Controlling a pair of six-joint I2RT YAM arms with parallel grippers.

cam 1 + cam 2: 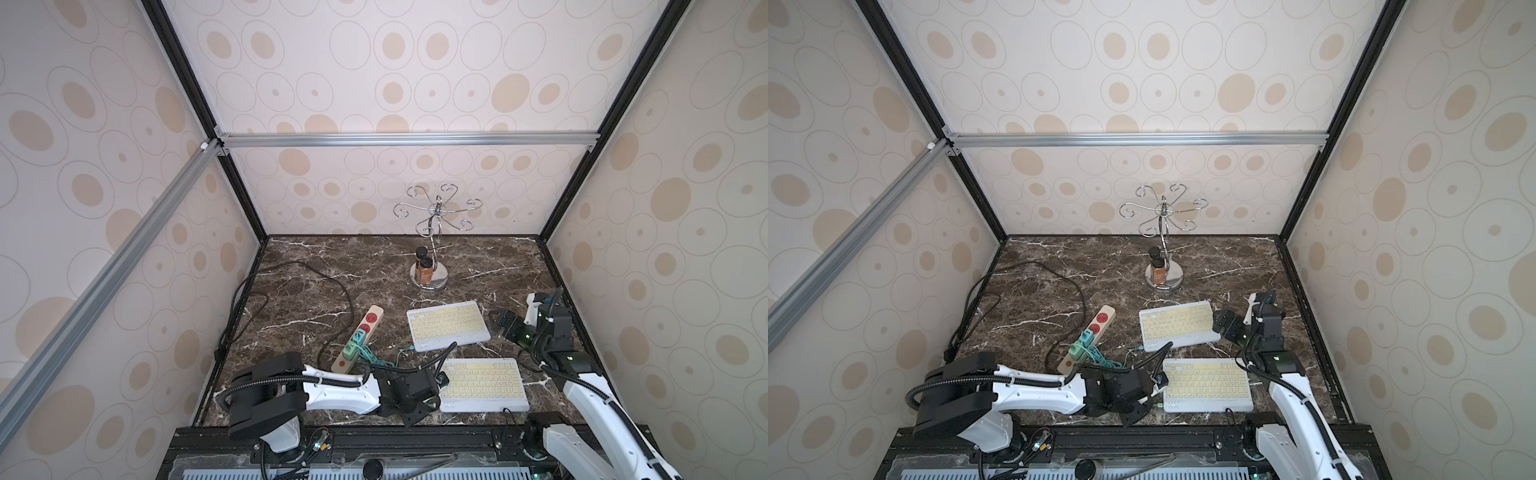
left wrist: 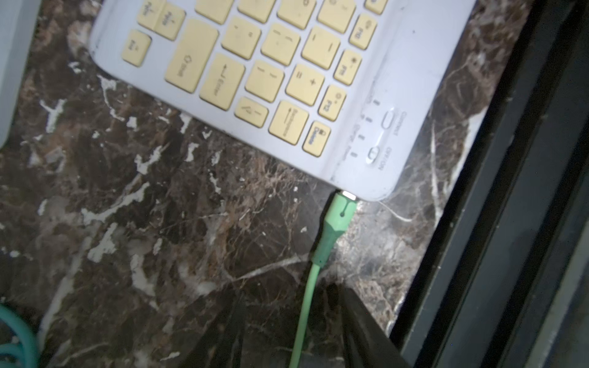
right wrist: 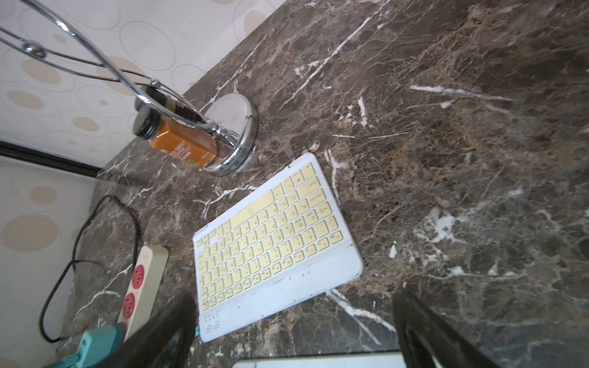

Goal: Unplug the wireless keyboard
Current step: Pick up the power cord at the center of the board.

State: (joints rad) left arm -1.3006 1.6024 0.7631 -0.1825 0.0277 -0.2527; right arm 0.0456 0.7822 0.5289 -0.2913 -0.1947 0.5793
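Pulling the green plug (image 2: 339, 216) straight out of the near keyboard (image 1: 484, 384) is the step in hand, as I judge it, and it is not yet done. The plug sits in the port at that keyboard's left end, by its front corner.

Well left of the near keyboard and farther back, the power strip (image 1: 361, 336) lies on the counter (image 1: 374, 266).

Just left of the near keyboard, my left jaws stand partly apart, one on each side of the green cable (image 2: 306, 306), a little behind the plug. I see a gap on both sides, so nothing is pinched. To do this well I should move up onto the stiff plug body rather than the thin cable. Then I should press together there and draw back along the line of the port, flat to the counter, so the keyboard neither swings nor lifts.

Behind the near keyboard lies a second keyboard (image 1: 446, 326); whether it is plugged in I cannot tell.

To the right of the near keyboard and farther back, my right jaws are spread wide and empty. Resting them on the near keyboard would steady it.
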